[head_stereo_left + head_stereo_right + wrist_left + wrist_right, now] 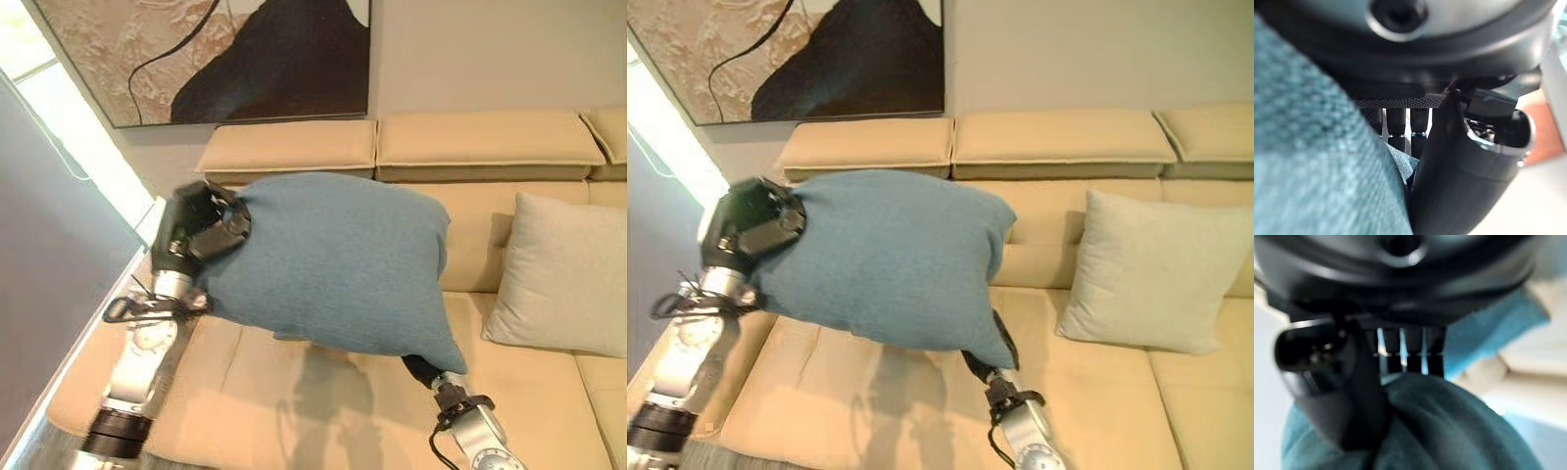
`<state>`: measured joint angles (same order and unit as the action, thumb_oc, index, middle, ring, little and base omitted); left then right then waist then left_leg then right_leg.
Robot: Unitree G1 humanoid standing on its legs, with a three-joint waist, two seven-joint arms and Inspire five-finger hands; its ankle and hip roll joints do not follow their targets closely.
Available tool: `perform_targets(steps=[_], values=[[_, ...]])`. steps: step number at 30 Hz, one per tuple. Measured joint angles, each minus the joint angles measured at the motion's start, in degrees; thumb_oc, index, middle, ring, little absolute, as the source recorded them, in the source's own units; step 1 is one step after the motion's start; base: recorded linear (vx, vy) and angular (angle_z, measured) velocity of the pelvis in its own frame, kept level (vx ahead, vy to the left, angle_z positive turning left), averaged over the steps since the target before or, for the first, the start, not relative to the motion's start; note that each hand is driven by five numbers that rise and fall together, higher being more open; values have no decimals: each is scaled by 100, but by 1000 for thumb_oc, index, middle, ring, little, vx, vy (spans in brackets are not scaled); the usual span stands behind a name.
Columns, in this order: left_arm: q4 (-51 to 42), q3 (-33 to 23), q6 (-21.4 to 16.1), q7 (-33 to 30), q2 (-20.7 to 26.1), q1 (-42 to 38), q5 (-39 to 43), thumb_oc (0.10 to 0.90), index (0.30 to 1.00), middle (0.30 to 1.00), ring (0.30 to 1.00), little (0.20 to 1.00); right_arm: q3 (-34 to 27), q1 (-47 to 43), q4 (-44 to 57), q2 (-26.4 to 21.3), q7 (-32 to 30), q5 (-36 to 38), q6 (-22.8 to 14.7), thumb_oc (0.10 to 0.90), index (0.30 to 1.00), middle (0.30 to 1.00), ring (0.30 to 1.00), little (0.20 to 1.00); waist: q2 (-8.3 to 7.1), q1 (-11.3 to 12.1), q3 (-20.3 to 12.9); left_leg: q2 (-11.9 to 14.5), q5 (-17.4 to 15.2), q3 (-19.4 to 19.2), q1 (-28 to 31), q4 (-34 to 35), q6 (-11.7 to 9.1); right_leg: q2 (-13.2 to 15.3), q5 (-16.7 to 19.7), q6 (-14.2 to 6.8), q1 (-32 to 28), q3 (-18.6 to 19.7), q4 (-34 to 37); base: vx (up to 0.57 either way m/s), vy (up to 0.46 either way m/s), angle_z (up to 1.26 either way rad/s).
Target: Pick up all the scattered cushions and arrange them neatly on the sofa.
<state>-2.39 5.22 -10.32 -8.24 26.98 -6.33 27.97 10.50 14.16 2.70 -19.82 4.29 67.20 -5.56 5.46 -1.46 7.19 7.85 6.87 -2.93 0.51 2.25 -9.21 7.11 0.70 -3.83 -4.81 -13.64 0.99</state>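
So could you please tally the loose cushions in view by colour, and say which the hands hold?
Blue cushion: 1, held up over the sofa between the left hand and the right hand.
Beige cushion: 1, leaning on the sofa back.
Total: 2 cushions.

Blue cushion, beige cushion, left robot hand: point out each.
blue cushion (333,259), left eye view, middle of its face.
beige cushion (563,274), left eye view, centre of its front.
left robot hand (201,230), left eye view, back of the hand.
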Motion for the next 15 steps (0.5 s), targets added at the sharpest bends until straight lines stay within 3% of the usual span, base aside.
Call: perform_targets(steps=[1,2,3,4,5,6,8,9,11,12,13,15], values=[[0,16,1,14,-75,132,10,400,300,300,300,300,-99,35,-14,87,-44,-88,-5,400,300,300,300,300,-142,-26,51,-107,-256,-20,-81,-373,-95,164,-21,-28,19,18,-39,-227,51,-22],[8,59,14,26,-148,281,11,400,300,300,300,300,-187,82,0,226,-97,-149,-4,400,300,300,300,300,-300,-75,146,-252,-911,-84,-195,-1538,158,382,87,-64,80,122,-140,-352,85,-41],[19,102,47,34,-222,464,18,400,300,300,300,300,-283,158,27,215,-124,-186,-6,400,300,300,300,300,-315,-157,149,-354,-1348,-90,-80,-2251,207,491,84,-92,94,260,-227,-259,70,-25],[23,169,137,121,-298,517,14,400,300,300,300,300,-318,202,28,207,-152,-182,-25,400,300,300,300,300,-240,-398,131,-417,-1504,-23,164,-2029,165,469,-5,-294,200,297,-438,-411,109,-17],[10,179,134,169,-367,560,16,400,300,300,300,300,-374,182,3,229,-210,-182,-33,400,300,300,300,300,-238,-480,128,-445,-1576,40,253,-1808,168,513,-69,-361,397,325,-713,-592,130,-19],[13,224,136,170,-436,585,25,400,300,300,300,300,-387,194,-23,415,-237,-177,-54,400,300,300,300,300,-333,-540,180,-516,-1596,89,301,-1721,209,572,-54,-350,637,442,-982,-467,98,-50],[16,378,162,146,-417,619,100,400,300,300,300,300,-303,292,-11,546,-295,-151,-123,400,300,300,300,300,-422,-563,174,-583,-1744,352,268,-1633,410,601,-49,-409,988,601,-1291,-371,76,-57],[67,460,169,151,-468,572,117,400,300,300,300,300,-273,299,-13,551,-315,-148,-126,400,300,300,300,300,-439,-611,180,-611,-1867,422,290,-1463,609,631,-93,-458,1403,681,-1754,-457,102,-55],[245,488,166,145,-454,547,113,400,300,300,300,300,-229,308,-72,547,-327,-155,-126,400,300,300,300,300,-476,-643,196,-653,-1823,321,300,-1341,709,565,-576,-603,1700,767,-1903,-411,80,-58],[389,530,166,129,-391,519,110,400,300,300,300,300,-147,344,-89,560,-329,-165,-131,400,300,300,300,300,-470,-755,197,-666,-1828,297,147,-1379,693,473,-137,-459,1500,859,-1521,-542,37,-14],[548,736,171,113,-451,407,45,400,300,300,300,300,-210,404,-158,538,-344,-162,-186,400,300,300,300,300,-440,-905,208,-741,-1685,282,73,-1394,632,565,128,-387,1525,700,-1435,-768,17,14],[551,1094,170,113,-419,277,-130,400,300,300,300,300,-317,427,-235,437,-410,-162,-278,400,300,300,300,300,-461,-957,257,-887,-1568,120,-6,-1400,721,634,362,-325,1704,660,-1383,-584,-21,-20]])
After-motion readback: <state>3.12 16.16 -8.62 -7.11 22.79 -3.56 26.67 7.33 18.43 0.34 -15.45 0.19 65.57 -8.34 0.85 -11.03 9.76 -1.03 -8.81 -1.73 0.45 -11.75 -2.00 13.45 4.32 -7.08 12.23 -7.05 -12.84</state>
